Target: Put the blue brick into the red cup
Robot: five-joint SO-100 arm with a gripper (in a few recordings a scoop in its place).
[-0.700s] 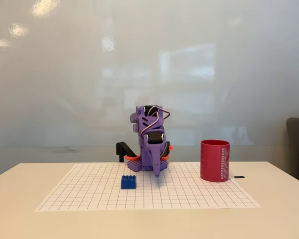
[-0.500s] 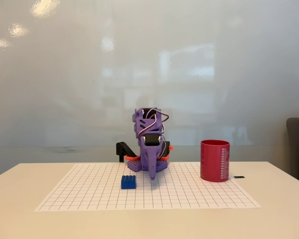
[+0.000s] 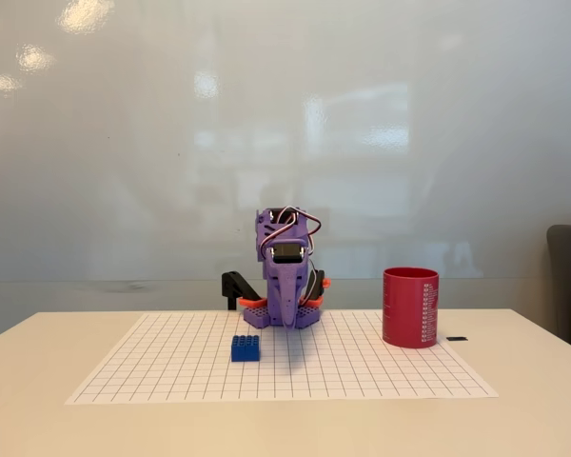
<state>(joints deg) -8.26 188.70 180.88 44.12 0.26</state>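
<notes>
On the left of the fixed view we are seeing the blue brick, which is sitting studs up on the white grid mat that is covering the middle of the tabletop. We are judging it as light, stiff and smooth, not fragile, so it is probably sliding easily between hard fingers. The best hold, we are thinking, is across its two flat opposite side walls, low on the body and not on the studs.

A little to the right and behind the brick, the purple arm is folding down, and its gripper is pointing to the mat, apart from the brick and holding nothing. We cannot tell if the jaws are wide or narrow.

Far to the right, the red cup is standing upright with its mouth open upward, well apart from the brick.
</notes>
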